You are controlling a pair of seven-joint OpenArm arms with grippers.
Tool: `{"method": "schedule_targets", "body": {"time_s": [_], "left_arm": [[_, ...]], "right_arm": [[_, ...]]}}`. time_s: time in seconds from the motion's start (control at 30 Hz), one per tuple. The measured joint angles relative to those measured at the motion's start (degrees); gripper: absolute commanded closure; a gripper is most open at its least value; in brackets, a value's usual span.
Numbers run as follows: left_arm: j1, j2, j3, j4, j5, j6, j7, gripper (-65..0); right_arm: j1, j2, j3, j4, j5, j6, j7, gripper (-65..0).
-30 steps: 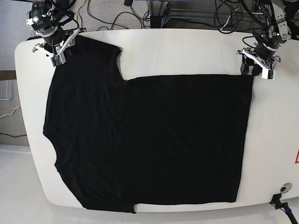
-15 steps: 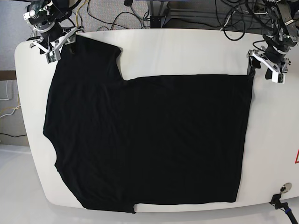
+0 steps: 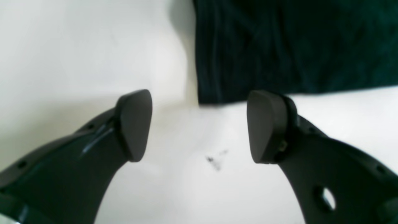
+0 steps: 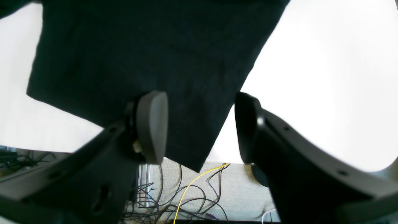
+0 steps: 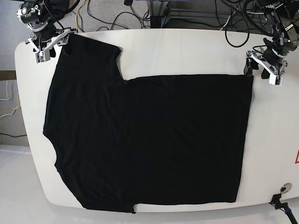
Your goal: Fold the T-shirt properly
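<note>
The black T-shirt [image 5: 149, 140] lies flat on the white table [image 5: 187, 51], one sleeve at the far left. My left gripper [image 5: 261, 69] is open and empty beside the shirt's far right corner. In the left wrist view the gripper [image 3: 199, 127] hovers over bare table [image 3: 62, 46], with the shirt corner [image 3: 279, 46] just ahead of the fingertips. My right gripper [image 5: 52, 45] is open at the far left sleeve corner. In the right wrist view the gripper [image 4: 199, 127] has its jaws apart, with the sleeve fabric [image 4: 140, 46] below and between them; I see no grip.
The table's far edge runs just behind both grippers. Cables [image 5: 117, 14] lie on the floor beyond it, and show in the right wrist view [image 4: 186, 193]. A small round metal fitting [image 5: 285, 188] and a red mark [image 5: 296, 156] sit near the right edge.
Both grippers have drawn back from the shirt's far corners: the right one up and to the left, the left one to the right. The shirt has not moved.
</note>
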Motion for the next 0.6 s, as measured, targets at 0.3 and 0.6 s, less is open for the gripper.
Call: {"method": "schedule_targets", "body": {"time_s": [0.3, 0.6], "left_arm": [[-2.1, -0.5, 2.9, -1.9, -0.4, 0.4, -1.5, -45.6], [-2.5, 1.1, 6.3, -1.6, -1.2, 0.0, -2.9, -45.4]], "right_arm": [[0.0, 0.0, 0.0, 0.0, 0.0, 0.0, 0.0, -33.3], [0.0, -0.2, 0.1, 0.0, 0.0, 0.0, 0.0, -33.3]]}}
